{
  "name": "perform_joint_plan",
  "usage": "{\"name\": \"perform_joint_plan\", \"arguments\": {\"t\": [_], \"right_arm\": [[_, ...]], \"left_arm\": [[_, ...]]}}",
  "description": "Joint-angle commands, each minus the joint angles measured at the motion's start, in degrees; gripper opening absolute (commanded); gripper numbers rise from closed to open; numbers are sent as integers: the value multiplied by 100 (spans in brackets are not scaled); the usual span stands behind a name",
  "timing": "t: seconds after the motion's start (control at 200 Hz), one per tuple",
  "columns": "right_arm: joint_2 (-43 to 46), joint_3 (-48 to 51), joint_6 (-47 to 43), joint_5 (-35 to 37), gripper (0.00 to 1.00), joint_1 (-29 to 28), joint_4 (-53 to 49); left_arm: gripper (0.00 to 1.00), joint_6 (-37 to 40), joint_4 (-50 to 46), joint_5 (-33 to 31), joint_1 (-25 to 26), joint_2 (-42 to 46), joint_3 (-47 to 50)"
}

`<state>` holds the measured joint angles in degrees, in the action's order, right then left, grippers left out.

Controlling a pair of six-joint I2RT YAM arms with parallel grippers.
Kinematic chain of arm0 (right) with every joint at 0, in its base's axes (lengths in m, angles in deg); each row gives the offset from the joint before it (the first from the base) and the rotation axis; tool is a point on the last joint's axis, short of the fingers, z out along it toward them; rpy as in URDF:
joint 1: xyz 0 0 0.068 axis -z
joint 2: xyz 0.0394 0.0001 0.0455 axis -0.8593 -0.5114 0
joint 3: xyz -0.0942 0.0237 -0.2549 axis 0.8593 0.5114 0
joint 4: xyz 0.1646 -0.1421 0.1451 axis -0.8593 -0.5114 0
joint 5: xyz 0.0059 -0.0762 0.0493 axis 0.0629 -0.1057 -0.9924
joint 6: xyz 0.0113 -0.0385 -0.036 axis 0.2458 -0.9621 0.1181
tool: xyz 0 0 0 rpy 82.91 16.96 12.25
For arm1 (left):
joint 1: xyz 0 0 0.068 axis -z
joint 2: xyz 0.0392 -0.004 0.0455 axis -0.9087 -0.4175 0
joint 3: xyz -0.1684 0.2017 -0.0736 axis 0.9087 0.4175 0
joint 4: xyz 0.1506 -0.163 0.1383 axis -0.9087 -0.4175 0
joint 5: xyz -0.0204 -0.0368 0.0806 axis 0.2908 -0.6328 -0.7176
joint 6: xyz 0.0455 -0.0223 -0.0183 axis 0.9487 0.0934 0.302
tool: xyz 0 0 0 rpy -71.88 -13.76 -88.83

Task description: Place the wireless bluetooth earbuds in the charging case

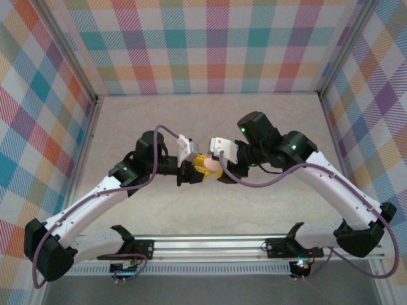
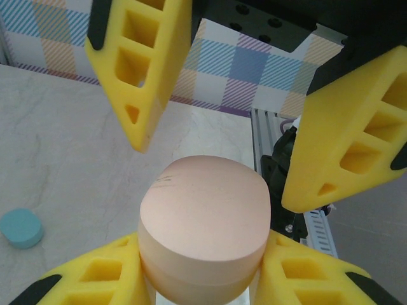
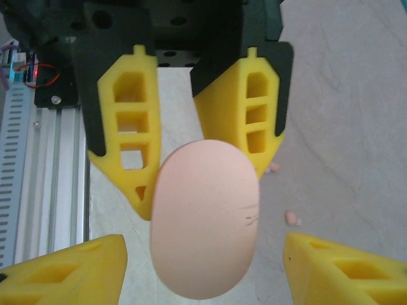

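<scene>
Left fingers (image 2: 95, 273) clamp the closed pink case (image 2: 203, 216); right fingers (image 3: 63, 267) stand open either side of it.

Marbled table (image 1: 191, 121) with pink earbud (image 3: 292, 219), blue disc (image 2: 20, 227)

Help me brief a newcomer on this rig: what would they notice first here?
A pink oval case sits clamped by the left end effector at mid-table. The right end effector faces it, yellow fingers spread wide and clear of it. On the table lie a blue disc, in the left wrist view, and two tiny pink buds, in the right wrist view.
</scene>
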<state>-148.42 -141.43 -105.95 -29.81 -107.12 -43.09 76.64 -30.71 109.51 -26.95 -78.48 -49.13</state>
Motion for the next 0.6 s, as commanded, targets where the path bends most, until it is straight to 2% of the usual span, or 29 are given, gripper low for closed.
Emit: {"name": "perform_joint_plan", "arguments": {"t": [0.0, 0.335, 0.51, 0.595], "right_arm": [[-82, -168, 162, 127, 66, -29, 175], [-260, -227, 198, -162, 71, -29, -69], [-367, -419, 309, -50, 54, -25, -200], [-409, -469, 337, -3, 51, -20, -279]], "left_arm": [[29, 55, 114, 181, 4, -17, -106], [29, 52, 83, 203, 4, 12, -113], [29, 44, 77, 201, 9, -7, -109], [29, 42, 94, 221, 13, 0, -97]]}}
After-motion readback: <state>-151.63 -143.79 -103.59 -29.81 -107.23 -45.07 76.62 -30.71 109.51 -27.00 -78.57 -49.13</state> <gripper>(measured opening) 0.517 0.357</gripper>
